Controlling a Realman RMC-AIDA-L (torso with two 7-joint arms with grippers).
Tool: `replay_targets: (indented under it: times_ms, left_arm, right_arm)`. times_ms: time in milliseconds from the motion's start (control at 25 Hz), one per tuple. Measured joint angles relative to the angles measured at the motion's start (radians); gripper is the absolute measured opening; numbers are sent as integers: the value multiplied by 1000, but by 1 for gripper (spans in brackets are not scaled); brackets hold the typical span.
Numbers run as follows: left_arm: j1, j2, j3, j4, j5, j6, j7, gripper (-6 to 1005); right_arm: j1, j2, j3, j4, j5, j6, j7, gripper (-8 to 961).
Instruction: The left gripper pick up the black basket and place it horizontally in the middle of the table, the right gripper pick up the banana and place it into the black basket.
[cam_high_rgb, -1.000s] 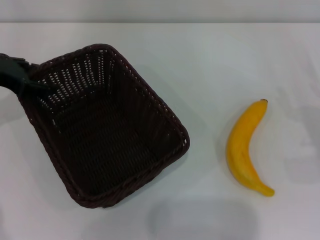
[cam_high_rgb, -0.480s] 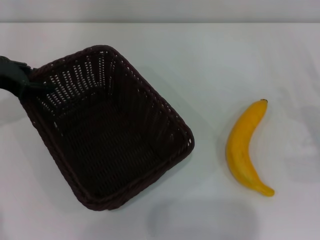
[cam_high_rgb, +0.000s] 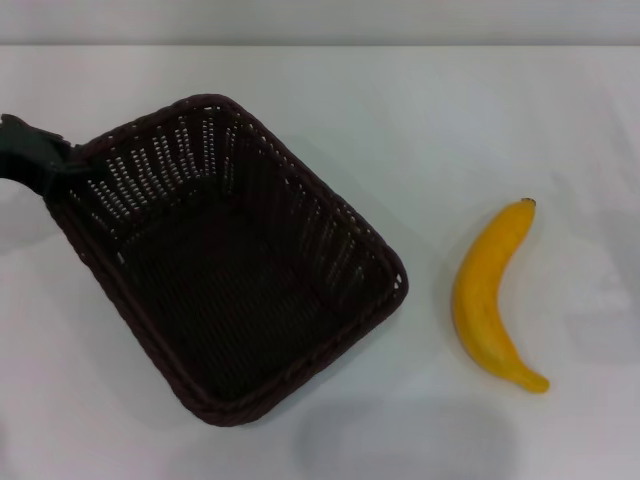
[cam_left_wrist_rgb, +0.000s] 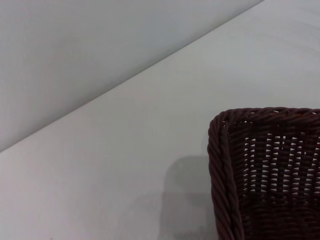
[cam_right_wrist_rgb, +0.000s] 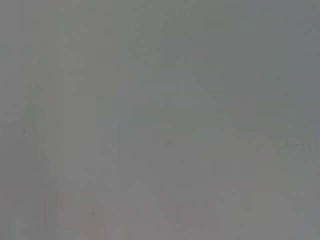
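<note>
Step in hand: repositioning the black basket (cam_high_rgb: 225, 265) toward table centre, long axis horizontal.

- The left gripper (cam_high_rgb: 52, 165) sat at the basket's far-left corner, clamped on the braided rim; one finger lay outside the wall, the other was hidden inside, so grip depth could not be judged.
- The basket sat left of centre on the table (cam_high_rgb: 430, 110), skewed diagonally, long axis running far-left to near-right. Its lit walls suggested it was tipped, but contact w/ the table could not be confirmed.
- Recommended: rotate about the gripped corner until the long sides run left-right, move slowly since a one-corner hold lets wicker swing, set flat before release.
- Keep the near-right corner apart from the banana (cam_high_rgb: 487, 297), which lay on the right, well apart from the basket.
- The right gripper was not in view; state n/a.

Basket appearance: rectangular woven wicker, very dark brown-black, thick braided rim (cam_left_wrist_rgb: 220, 165), slatted see-through sides, closed woven floor, empty.
</note>
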Motion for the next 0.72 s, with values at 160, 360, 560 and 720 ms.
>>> replay_targets:
  times_ms: [160, 360, 560, 720]
  left_arm:
    - [3, -13, -14, 8, -11, 1, -16, 244]
    - [28, -38, -55, 63, -61, 23, -81, 215]
    - [90, -90, -54, 206, -119, 35, -241, 210]
    - [158, -163, -41, 392, -114, 36, -374, 200]
  right_arm:
    - [5, -1, -1, 8, 0, 4, 2, 794]
    - [12, -6, 5, 19, 0, 5, -3, 794]
    - [15, -13, 28, 50, 0, 6, -6, 794]
    - [19, -22, 68, 79, 0, -2, -5, 793]
